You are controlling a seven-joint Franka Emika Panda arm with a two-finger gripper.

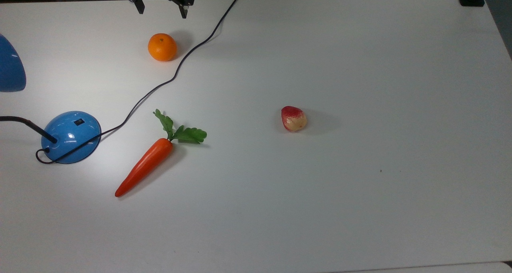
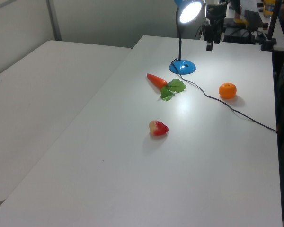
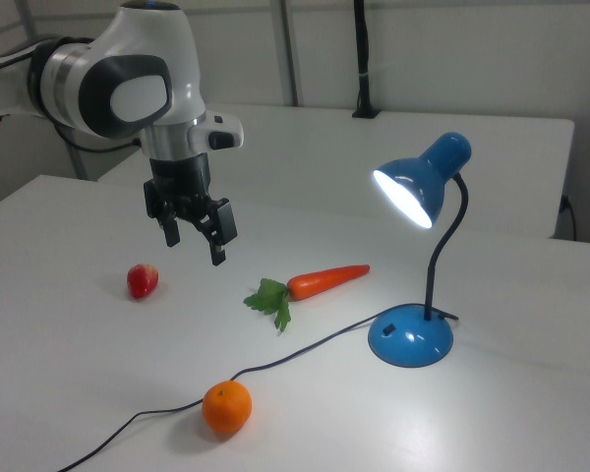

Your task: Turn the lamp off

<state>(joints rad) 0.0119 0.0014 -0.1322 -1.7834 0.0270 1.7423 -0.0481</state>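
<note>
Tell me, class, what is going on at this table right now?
A robot arm holds its gripper in the air above the white table, fingers open and empty. The blue desk lamp is lit, its shade glowing, and nothing touches the small black switch on its base. The lamp's black cord trails across the table past an orange. A toy carrot and a strawberry also lie on the table, untouched.

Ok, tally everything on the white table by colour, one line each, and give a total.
Orange: 2, the orange and the carrot.
Blue: 1, the lamp, lit.
Red: 1, the strawberry, part yellowish.
Total: 4.
</note>
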